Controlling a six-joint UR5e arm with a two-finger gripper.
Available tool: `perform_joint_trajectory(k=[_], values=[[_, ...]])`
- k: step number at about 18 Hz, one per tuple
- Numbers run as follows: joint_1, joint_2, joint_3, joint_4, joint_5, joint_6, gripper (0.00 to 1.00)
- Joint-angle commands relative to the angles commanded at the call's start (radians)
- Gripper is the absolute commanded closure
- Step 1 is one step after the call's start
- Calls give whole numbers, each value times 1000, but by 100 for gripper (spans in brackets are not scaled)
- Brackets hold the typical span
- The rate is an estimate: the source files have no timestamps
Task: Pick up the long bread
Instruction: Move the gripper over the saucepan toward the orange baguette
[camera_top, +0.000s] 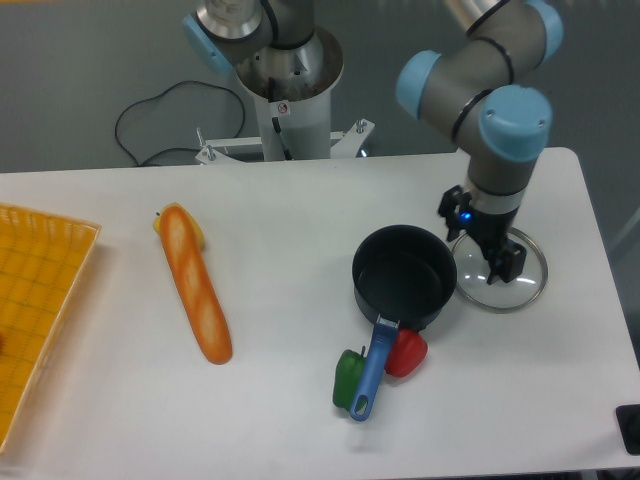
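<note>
The long bread (195, 284) is a slim orange toy baguette with pale slash marks, lying on the white table left of centre, its far end resting against a small yellow pepper (196, 236). My gripper (492, 262) hangs far to the right of it, above the glass lid (522, 283) and beside the dark pot (404, 275). Its fingers point down and stand apart with nothing between them.
A dark pot with a blue handle (372, 368) sits right of centre, with a green pepper (347, 379) and a red pepper (407, 352) by the handle. An orange basket (35, 300) lies at the left edge. The robot base (285, 90) stands behind the table.
</note>
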Motion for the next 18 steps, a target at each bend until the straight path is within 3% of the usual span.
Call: perform_joint_trajectory(k=[3, 8, 18], values=[[-28, -2, 5, 11, -25, -244, 0], [-86, 0, 2, 9, -23, -370, 0], [-232, 5, -23, -5, -13, -913, 0]])
